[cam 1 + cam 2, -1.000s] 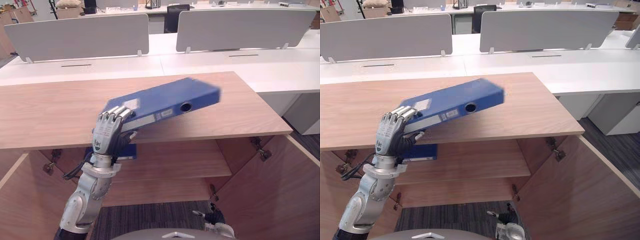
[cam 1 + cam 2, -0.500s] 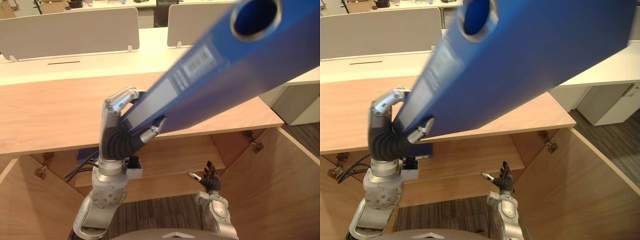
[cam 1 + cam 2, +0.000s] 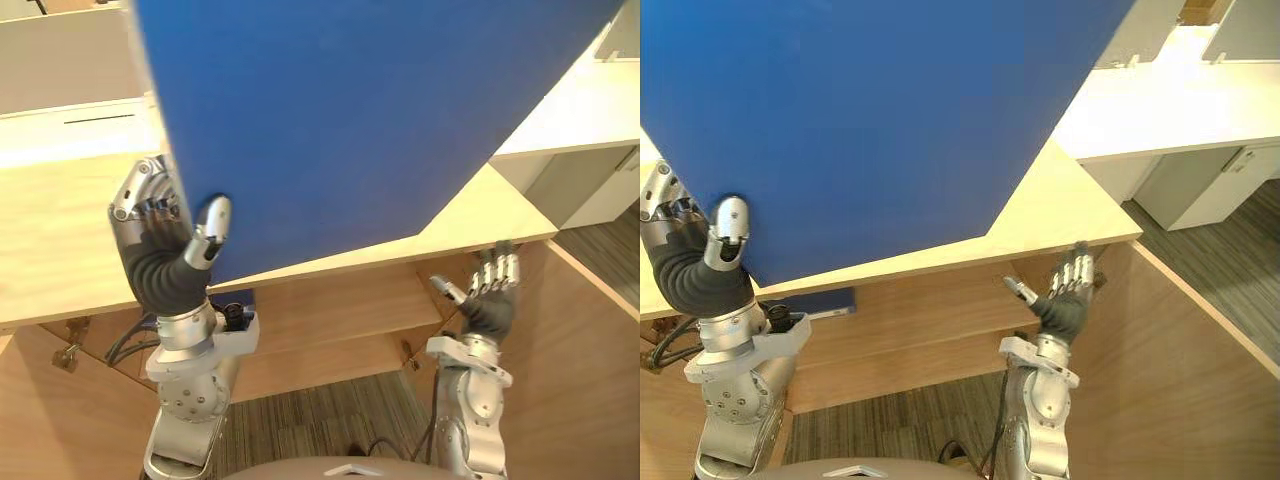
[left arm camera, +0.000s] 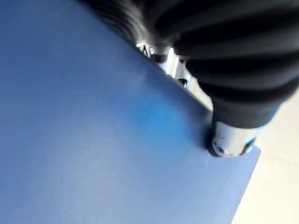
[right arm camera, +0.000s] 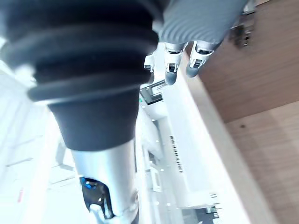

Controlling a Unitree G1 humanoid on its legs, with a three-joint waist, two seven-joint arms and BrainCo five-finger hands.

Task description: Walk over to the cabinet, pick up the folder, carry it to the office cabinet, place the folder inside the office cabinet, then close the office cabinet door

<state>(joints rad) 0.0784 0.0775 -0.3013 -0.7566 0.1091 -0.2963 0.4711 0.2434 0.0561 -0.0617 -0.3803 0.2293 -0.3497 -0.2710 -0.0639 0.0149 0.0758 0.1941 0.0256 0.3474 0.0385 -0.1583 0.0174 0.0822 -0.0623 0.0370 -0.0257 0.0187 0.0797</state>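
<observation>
one left hand point(image 3: 160, 262) clamps folder point(image 3: 350, 120), right hand point(image 3: 488, 300) splayed.

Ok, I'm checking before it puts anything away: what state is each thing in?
folder: held up and tilted, gripped by the left hand.
left hand: shut on the folder, thumb on its face.
right hand: open, raised, empty.
cabinet door: open.

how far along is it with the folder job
Pick-up looks done: the left hand grips the blue folder, held above the cabinet top. The right hand is open by the open cabinet door. Still to do: set the folder on the shelf inside, then shut the door.
</observation>
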